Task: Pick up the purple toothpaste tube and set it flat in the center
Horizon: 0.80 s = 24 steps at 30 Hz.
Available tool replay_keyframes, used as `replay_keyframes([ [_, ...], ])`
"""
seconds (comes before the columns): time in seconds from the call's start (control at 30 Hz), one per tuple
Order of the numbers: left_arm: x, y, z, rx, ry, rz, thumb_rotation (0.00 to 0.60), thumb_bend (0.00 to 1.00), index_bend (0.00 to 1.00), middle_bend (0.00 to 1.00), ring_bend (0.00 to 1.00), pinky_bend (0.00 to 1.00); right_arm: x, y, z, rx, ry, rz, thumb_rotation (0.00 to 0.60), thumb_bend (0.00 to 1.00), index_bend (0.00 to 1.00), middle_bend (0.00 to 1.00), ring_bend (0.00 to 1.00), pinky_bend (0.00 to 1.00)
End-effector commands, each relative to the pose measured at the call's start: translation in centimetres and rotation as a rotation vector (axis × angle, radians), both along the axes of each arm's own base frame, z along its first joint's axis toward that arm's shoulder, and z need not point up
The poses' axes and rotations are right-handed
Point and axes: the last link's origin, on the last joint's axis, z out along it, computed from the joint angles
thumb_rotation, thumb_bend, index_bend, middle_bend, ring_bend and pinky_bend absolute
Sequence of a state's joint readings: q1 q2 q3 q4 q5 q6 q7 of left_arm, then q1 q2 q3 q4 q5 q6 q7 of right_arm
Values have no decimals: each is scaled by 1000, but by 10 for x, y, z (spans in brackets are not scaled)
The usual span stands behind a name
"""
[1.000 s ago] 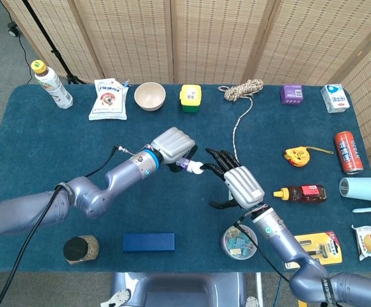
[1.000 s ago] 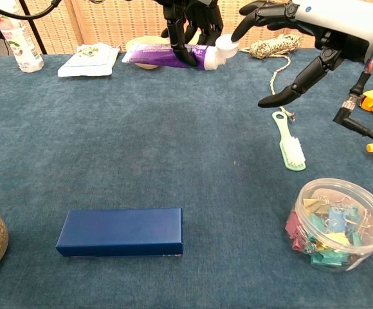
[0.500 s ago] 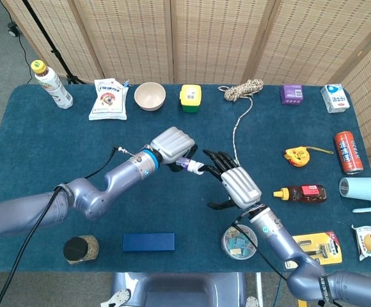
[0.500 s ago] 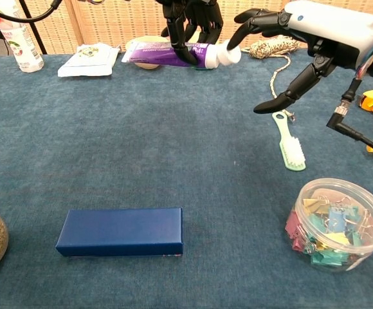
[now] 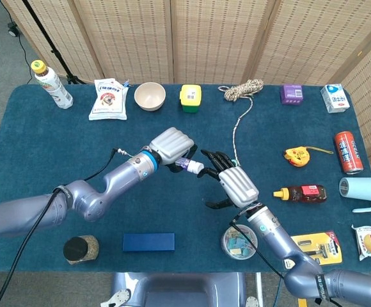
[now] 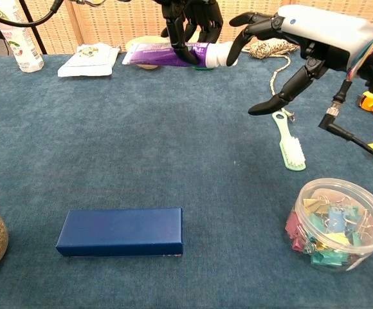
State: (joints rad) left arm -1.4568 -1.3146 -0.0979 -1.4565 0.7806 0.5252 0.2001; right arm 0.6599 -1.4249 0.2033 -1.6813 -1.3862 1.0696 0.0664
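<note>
The purple toothpaste tube (image 6: 167, 55) with a white cap (image 5: 195, 167) hangs level above the table, cap pointing right. My left hand (image 5: 172, 146) grips it from above around its middle; its dark fingers (image 6: 190, 22) show at the top of the chest view. My right hand (image 5: 236, 183) hovers just right of the tube with fingers spread and thumb hanging apart. Its fingertips (image 6: 233, 45) reach the white cap and seem to touch it, but they are not closed around it.
A blue box (image 6: 120, 232) lies near the front. A tub of binder clips (image 6: 337, 222) stands front right, with a green toothbrush (image 6: 288, 143) beyond it. A rope (image 5: 242, 96), bowl (image 5: 150, 96) and small packages line the far edge.
My right hand has shifted left, and its fingertips have come onto the tube's cap. The left hand still holds the tube, almost in the same place.
</note>
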Motion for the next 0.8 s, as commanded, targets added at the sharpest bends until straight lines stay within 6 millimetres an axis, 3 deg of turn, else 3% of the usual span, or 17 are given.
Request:
replay_keyframes([
  [0.03, -4, 1, 1, 18, 6, -8, 600, 803, 617, 559, 591, 667, -5, 1, 3, -1, -11, -16, 600, 0, 177, 0, 0, 0],
  [0.4, -19, -1, 6, 75, 6, -24, 600, 800, 617, 561, 594, 667, -22, 5, 13, 19, -156, -97, 592, 0, 52, 0, 0, 0],
  [0.5, -24, 0, 10, 89, 4, -13, 600, 799, 617, 562, 596, 667, -24, 6, 12, 49, -220, -119, 495, 0, 20, 0, 0, 0],
  [0.7, -31, 4, 15, 107, 4, 12, 600, 799, 617, 564, 598, 667, -23, 4, 10, 106, -338, -146, 134, 0, 0, 0, 0, 0],
  [0.8, -33, 6, 18, 115, -3, 25, 600, 798, 617, 566, 600, 667, -22, 3, 9, 142, -437, -169, 61, 0, 0, 0, 0, 0],
])
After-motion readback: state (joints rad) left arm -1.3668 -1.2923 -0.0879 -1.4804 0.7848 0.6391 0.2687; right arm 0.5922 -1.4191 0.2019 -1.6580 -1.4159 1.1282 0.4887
